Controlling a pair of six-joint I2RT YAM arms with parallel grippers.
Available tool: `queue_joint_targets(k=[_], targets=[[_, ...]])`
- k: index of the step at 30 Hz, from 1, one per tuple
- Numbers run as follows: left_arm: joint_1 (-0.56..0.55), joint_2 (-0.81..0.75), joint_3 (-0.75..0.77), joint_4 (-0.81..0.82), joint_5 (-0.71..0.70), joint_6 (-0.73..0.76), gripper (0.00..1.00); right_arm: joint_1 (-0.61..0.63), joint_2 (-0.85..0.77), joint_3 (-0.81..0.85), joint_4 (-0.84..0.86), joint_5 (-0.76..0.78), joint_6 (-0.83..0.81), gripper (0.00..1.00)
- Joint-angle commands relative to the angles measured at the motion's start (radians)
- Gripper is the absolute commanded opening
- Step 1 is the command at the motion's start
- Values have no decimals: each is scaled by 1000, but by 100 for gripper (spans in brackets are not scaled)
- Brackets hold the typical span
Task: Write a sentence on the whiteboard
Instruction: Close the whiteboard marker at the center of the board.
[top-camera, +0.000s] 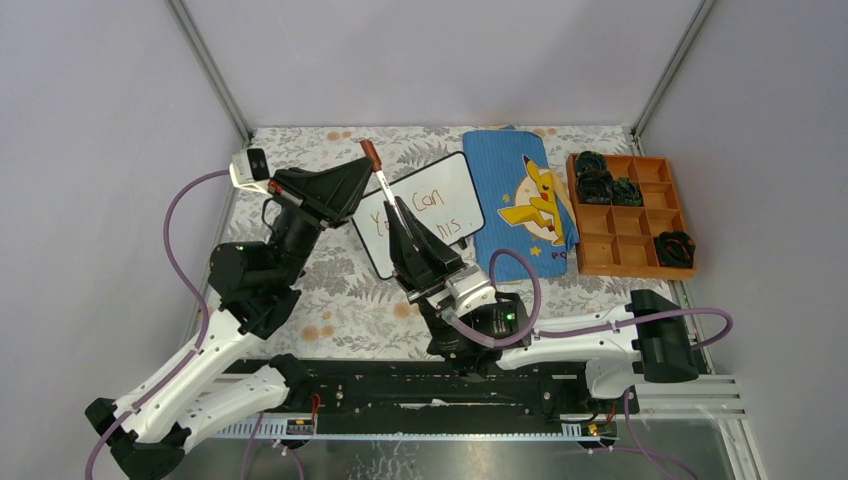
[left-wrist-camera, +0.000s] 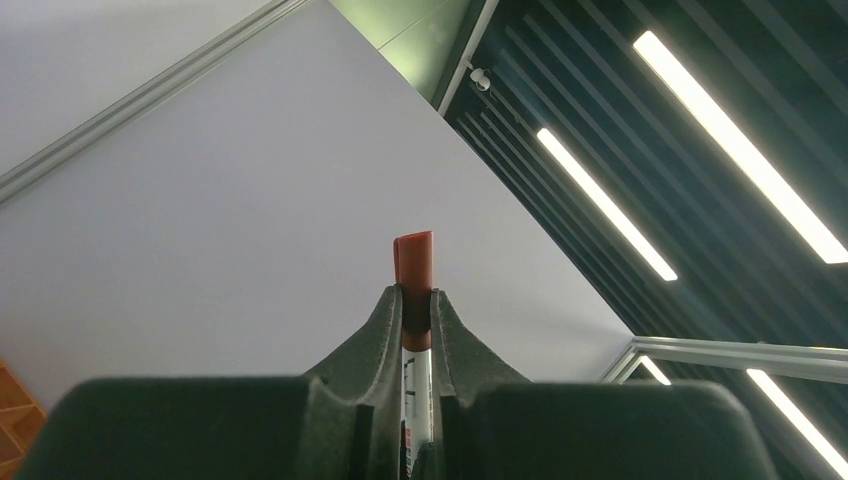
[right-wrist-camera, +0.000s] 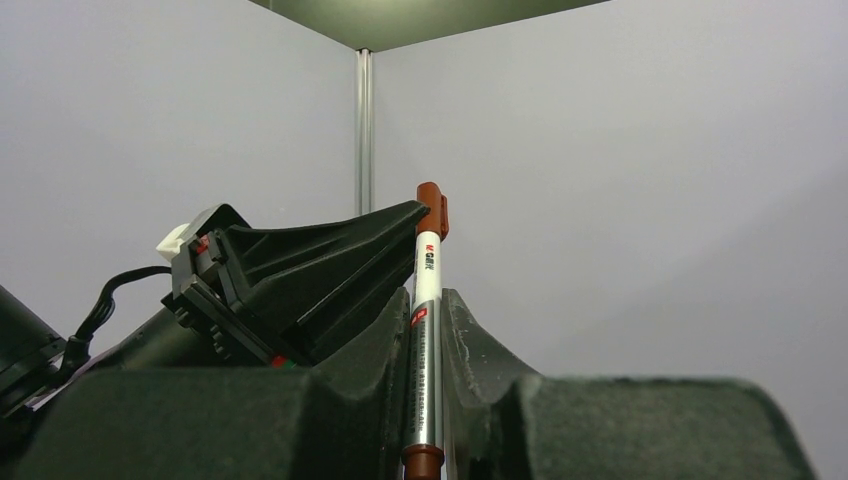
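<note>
A: Layout, big stuff first?
B: Tabletop (top-camera: 340, 300) w/ floral cover. Whiteboard (top-camera: 452, 190) lies flat mid-tabletop, skewed, in front of both arms, so prob. placed where either can reach it. Blue cloth (top-camera: 505, 180) just beside its right edge, likely the wiper. Orange tray (top-camera: 625, 250) further right, dark bits in a few compartments, not part of this.
A: The sentence?
B: Sentence (top-camera: 425, 200) is on the board in red-brown. "You Can" reads OK; 2nd line partly hidden behind right arm. Looks about done, imo.
A: Grippers?
B: Both raised above the board, both on one marker (right-wrist-camera: 427, 265), which is off the board & tilted up. Right gripper (right-wrist-camera: 428, 305) nearly closed, clamped on the barrel low down, so it's the holder. Left gripper (left-wrist-camera: 416, 302) also nearly closed, pinching the same marker on the red-brown cap (left-wrist-camera: 413, 258).
A: Why two-handed?
B: Guess: one steadies the barrel, the other works the cap. Cap appears seated. Putting on vs pulling off, can't tell from this.
</note>
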Motion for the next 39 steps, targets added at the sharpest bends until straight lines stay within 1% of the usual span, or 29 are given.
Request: queue_joint_targets(k=[1,4,8,13,19,23,29,30,31,33,36,39], targets=[[-85,18,-21,-109,272,49,0,-45,22,68,80,-29,5,0],[-85,0,-32,-97,252,52,0,-46,14,57,81,-29,6,0],[-84,1,-17,-114,252,64,0,-45,4,52,80,-31,7,0],[-85,1,-31,-98,251,57,0,-46,1,57,81,-35,0,0],[-85,-8,-23,-119,238,72,0,-46,-9,47,81,-34,-3,0],[-85,-21,-25,-131,220,83,18,-46,-11,43,80,-33,-7,0],[-85,-37,-25,-159,191,93,56,-46,-19,32,81,-32,-3,0],[-85,-40,-25,-164,183,95,59,-46,-23,27,81,-35,-1,0],[-85,-44,-26,-168,177,96,65,-46,-27,22,82,-35,2,0],[-85,-50,-26,-176,164,100,73,-46,-36,9,84,-36,12,0],[-85,-63,-22,-197,136,115,82,-46,-55,-13,83,-29,30,0],[-84,-86,-9,-241,69,149,89,-45,-90,-58,80,-33,64,0]])
